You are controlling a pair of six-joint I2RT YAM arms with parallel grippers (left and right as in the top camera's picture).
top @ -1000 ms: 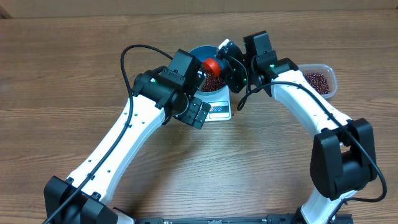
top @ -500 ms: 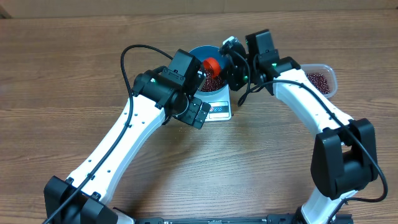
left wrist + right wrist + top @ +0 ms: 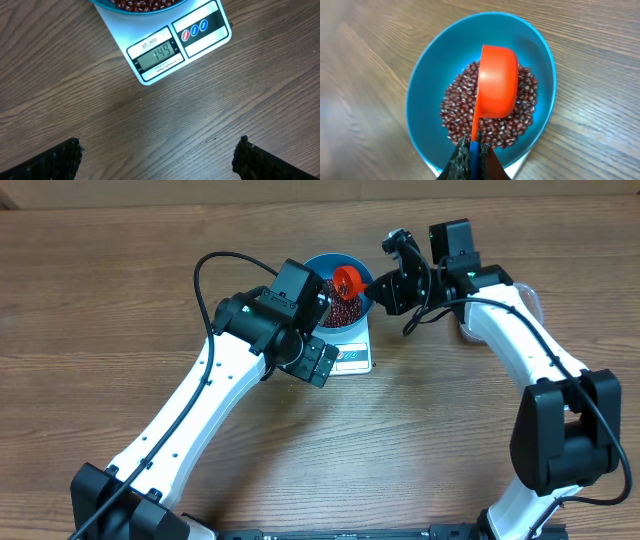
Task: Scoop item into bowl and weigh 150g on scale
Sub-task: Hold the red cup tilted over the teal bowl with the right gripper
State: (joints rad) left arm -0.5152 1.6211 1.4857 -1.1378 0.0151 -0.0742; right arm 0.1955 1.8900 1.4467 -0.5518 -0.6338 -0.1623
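Observation:
The blue bowl (image 3: 322, 264) (image 3: 430, 75) stands on the white scale (image 3: 352, 354) (image 3: 200, 40), whose display (image 3: 158, 53) reads 149. Dark red-brown beans (image 3: 520, 120) (image 3: 338, 311) cover the bowl's bottom. My right gripper (image 3: 475, 149) (image 3: 376, 283) is shut on the handle of an orange scoop (image 3: 496, 82) (image 3: 348, 278), which hangs over the beans with the outside of its cup towards the wrist camera. My left gripper (image 3: 157, 160) (image 3: 316, 364) hovers over bare table in front of the scale. It is wide open, with nothing between its fingers (image 3: 56, 161).
The wooden table (image 3: 420, 440) stretches all round the scale. My right forearm (image 3: 505, 330) reaches in from the right and covers most of a clear tub, of which only an edge (image 3: 535, 298) shows. My left arm (image 3: 190, 405) runs in from the lower left.
My right wrist has swung to the right and now covers the tub. The scoop has shifted slightly up and right over the bowl. My left arm has not moved.

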